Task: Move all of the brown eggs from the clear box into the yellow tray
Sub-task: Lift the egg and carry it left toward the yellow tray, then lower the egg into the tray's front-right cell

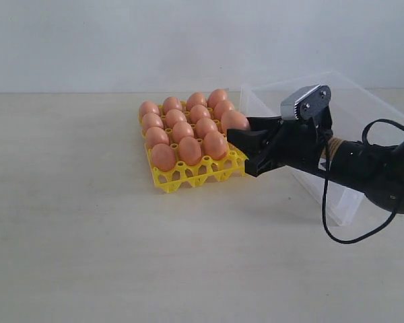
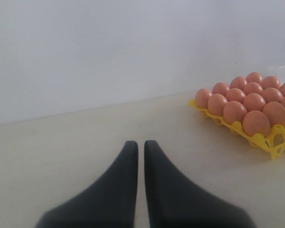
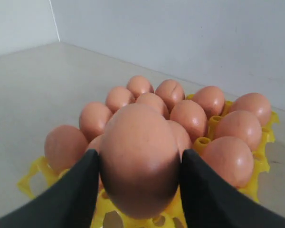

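Your left hand (image 2: 140, 144) hung high over the bare tabletop (image 1: 87, 235), its two dark fingers (image 2: 114, 199) drawn together with only a sliver between them and nothing in them; the exterior view did not show it. To the right, the yellow tray (image 1: 188, 179) stood on the tabletop, with brown eggs (image 1: 183, 131) seated in most of its cups. Farther right, at the tray's right edge, your right hand (image 3: 140, 166) was clamped on the held egg (image 1: 234, 121), one finger pressed to each side of it; whether that egg touched a cup you could not tell from these views. Farthest right, the clear box (image 1: 343, 202) rested on the tabletop, just beside the tray and partly behind your right arm.
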